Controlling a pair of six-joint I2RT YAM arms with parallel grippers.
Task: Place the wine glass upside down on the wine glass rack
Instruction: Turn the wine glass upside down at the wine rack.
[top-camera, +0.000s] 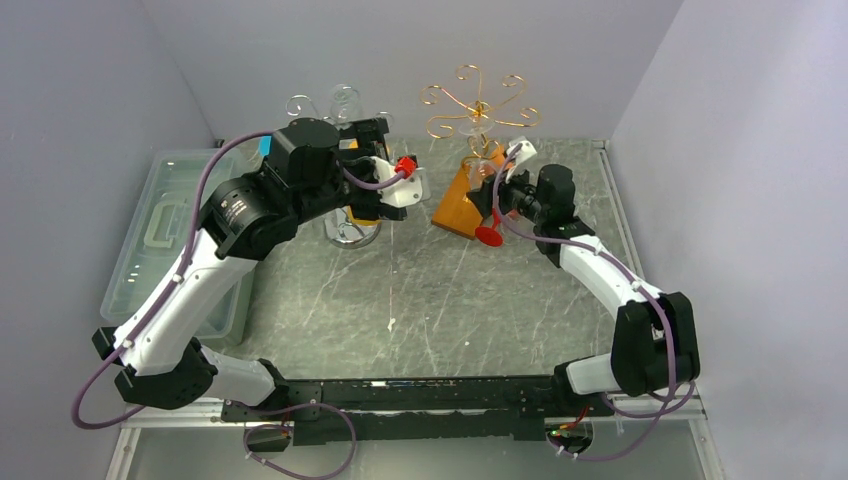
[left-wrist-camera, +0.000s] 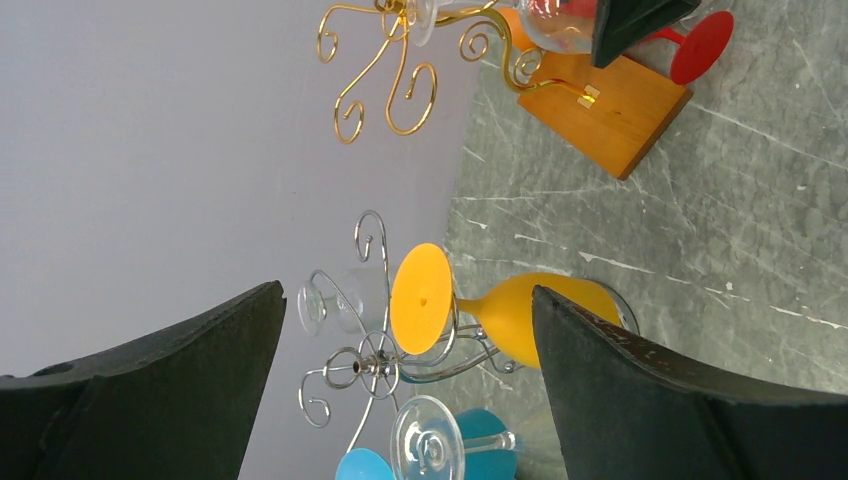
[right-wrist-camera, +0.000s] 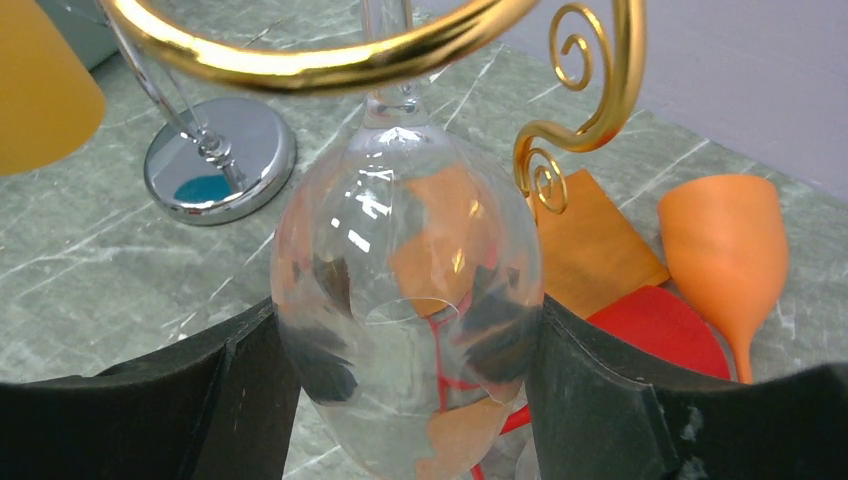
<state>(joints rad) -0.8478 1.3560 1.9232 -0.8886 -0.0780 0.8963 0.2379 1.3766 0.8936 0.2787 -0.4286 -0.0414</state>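
One inverted clear wine glass (right-wrist-camera: 405, 300), clamped in the right gripper (right-wrist-camera: 410, 395), has its stem at the gold rack (right-wrist-camera: 300, 62) arm; release remains; the left gripper (left-wrist-camera: 405, 300) gapes empty.

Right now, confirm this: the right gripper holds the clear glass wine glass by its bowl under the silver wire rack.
Wrong rack colour: it is gold, not silver. In the right wrist view the right gripper holds the clear glass wine glass by its bowl under the gold wire rack.
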